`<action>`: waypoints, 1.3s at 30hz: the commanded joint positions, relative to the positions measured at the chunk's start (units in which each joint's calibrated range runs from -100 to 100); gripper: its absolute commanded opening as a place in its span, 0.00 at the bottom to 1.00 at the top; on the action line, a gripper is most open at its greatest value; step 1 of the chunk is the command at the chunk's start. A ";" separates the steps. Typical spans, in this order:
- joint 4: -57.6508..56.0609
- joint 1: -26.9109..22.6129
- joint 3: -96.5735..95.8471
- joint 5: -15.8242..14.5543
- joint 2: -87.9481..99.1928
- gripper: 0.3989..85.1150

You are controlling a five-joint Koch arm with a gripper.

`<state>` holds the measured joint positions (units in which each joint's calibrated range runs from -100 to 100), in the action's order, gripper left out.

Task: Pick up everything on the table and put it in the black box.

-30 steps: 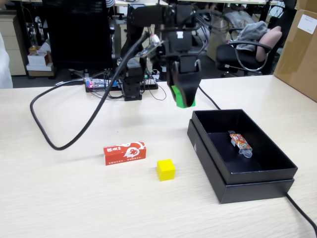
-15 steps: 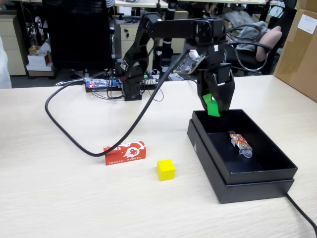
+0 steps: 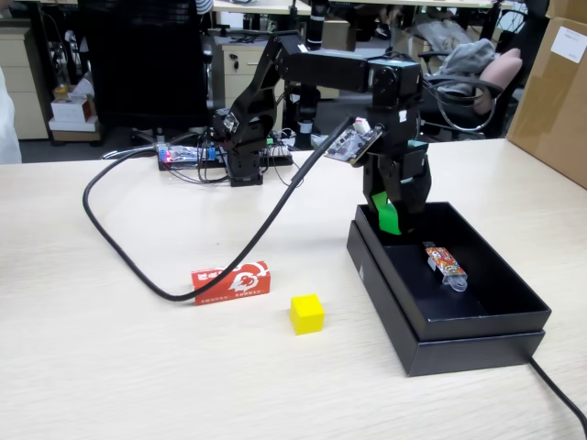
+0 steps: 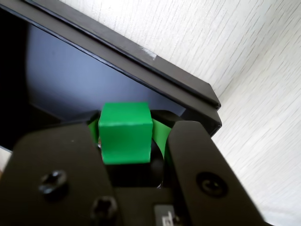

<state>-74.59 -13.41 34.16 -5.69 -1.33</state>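
Note:
My gripper (image 3: pixel 389 218) is shut on the small green cube (image 4: pixel 124 132) and hangs over the far-left corner of the black box (image 3: pixel 486 341). In the wrist view the cube sits between the green-padded jaws, above the box's dark floor and rim (image 4: pixel 155 75). The red carton (image 3: pixel 230 281) with white markings lies on the beige table (image 3: pixel 110 367) left of the box. The yellow cube (image 3: pixel 307 313) rests just in front of and to the right of the carton.
A small colourful packet (image 3: pixel 444 263) lies inside the box. A thick black cable (image 3: pixel 138 266) loops across the table in front of the red carton. Brown cardboard boxes (image 3: pixel 555 82) stand at the far right. The arm's base (image 3: pixel 244 160) is at the table's back edge.
The arm has swung right from the table's middle to the box and lowered, carrying the green cube down toward the box's left corner.

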 commanded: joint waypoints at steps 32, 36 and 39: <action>-0.10 20.81 -17.11 9.28 13.89 0.55; 0.77 21.15 -20.37 9.47 11.94 0.56; 2.32 21.20 -20.74 9.52 10.11 0.56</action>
<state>-74.67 7.74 11.60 3.74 8.42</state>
